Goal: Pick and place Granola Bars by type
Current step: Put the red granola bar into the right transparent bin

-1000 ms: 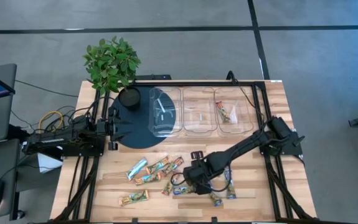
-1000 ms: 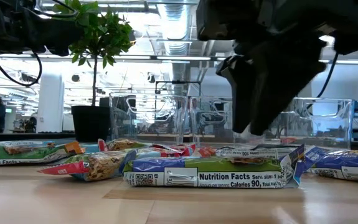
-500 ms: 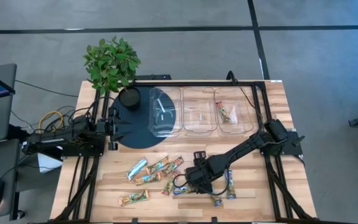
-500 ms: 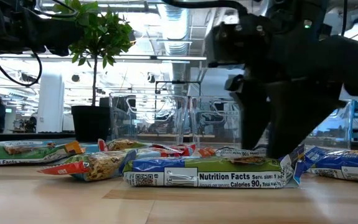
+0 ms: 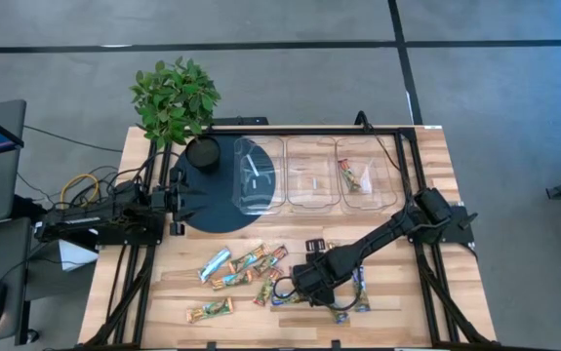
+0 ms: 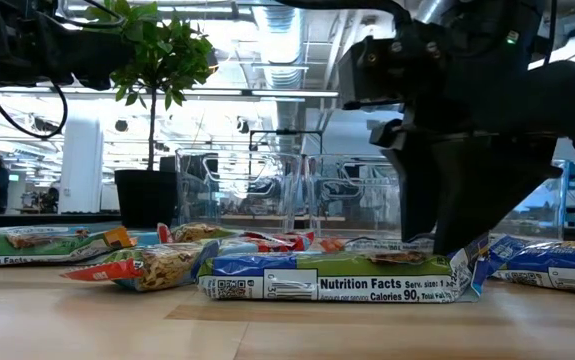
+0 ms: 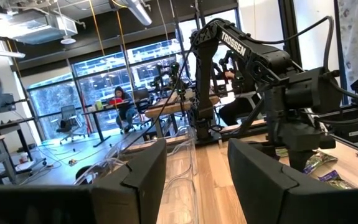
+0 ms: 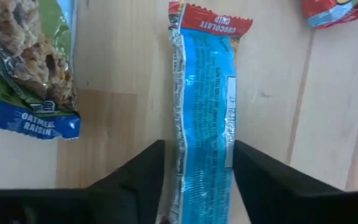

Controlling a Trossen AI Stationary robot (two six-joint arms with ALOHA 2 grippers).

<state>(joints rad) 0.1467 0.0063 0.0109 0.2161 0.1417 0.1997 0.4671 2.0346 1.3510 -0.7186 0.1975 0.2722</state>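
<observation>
- High view: your right claw point(image 5: 300, 289) is low over the scattered Granola Bars point(image 5: 244, 265) near the bench's point(image 5: 426, 185) front edge. The bars lie in a loose cluster from front-left to front-centre, with bare wood between them and the three clear bins point(image 5: 311, 175) at the back. Your left claw point(image 5: 184, 198) waits at the left side over a dark round mat point(image 5: 212, 210), beside the potted plant point(image 5: 175, 97).
- Low view: the right claw's fingers point(image 6: 447, 215) stand behind a green-and-blue bar point(image 6: 337, 278) lying flat in front; other bars lie to its left and right, and the bins stand behind.
- Left wrist view: the left claw's fingers point(image 7: 259, 174) are set apart with nothing between them.
- Right wrist view: the right claw point(image 8: 197, 186) straddles a blue bar point(image 8: 202, 112), a finger just beside each long edge; you cannot tell whether it grips. A green-wrapped bar point(image 8: 32, 68) lies apart across bare wood.
</observation>
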